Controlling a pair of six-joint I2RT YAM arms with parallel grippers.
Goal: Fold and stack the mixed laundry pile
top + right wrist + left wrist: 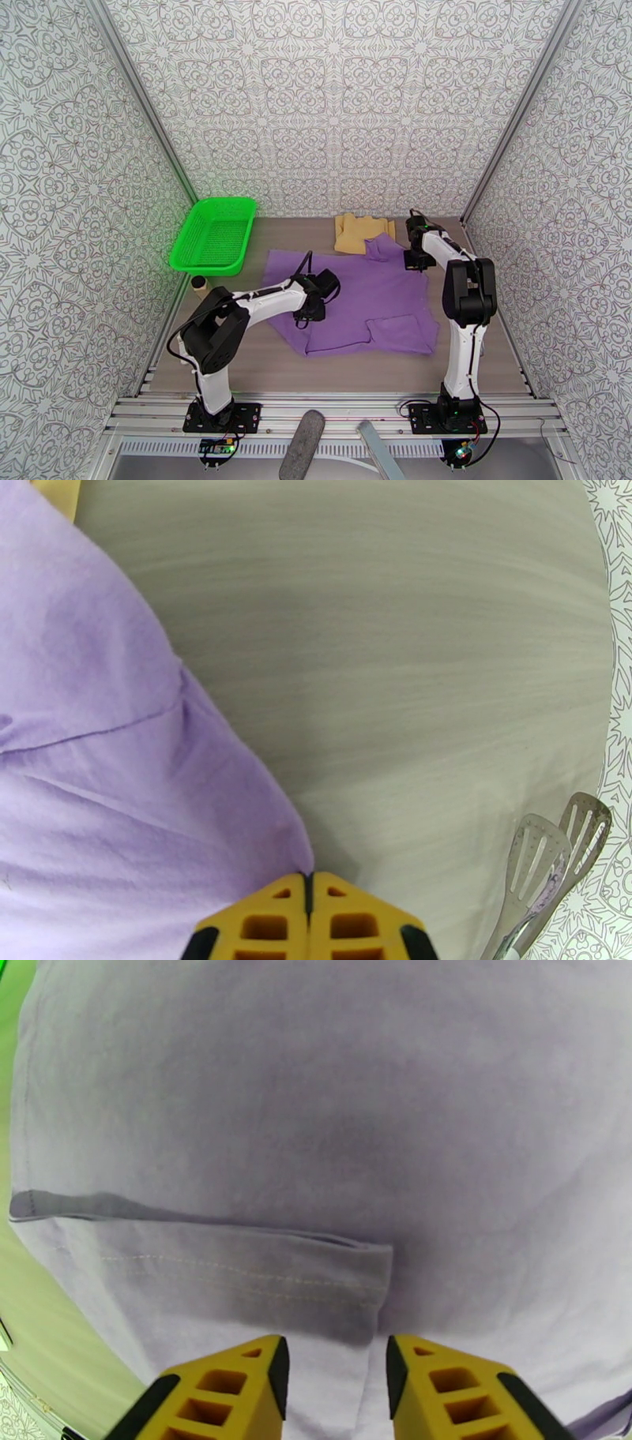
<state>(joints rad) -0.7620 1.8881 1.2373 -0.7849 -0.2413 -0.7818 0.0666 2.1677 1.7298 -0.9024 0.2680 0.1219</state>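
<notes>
The purple T-shirt (363, 300) lies spread out in the middle of the table. The mustard-tan garment (359, 232) sits folded behind it near the back wall. My left gripper (306, 314) hovers low over the shirt's left part. In the left wrist view my left gripper (336, 1366) has its yellow fingers apart, open, over a doubled-over hem (237, 1276) of the shirt. My right gripper (415, 259) is at the shirt's far right edge. In the right wrist view my right gripper (310, 879) is shut, and the purple cloth (118, 796) runs right into its tips.
A green mesh basket (213, 234) stands at the back left, with a small dark-topped cup (199, 283) in front of it. Two slotted metal spatulas (545, 867) lie by the right wall. Bare wooden table (355, 367) shows in front of the shirt.
</notes>
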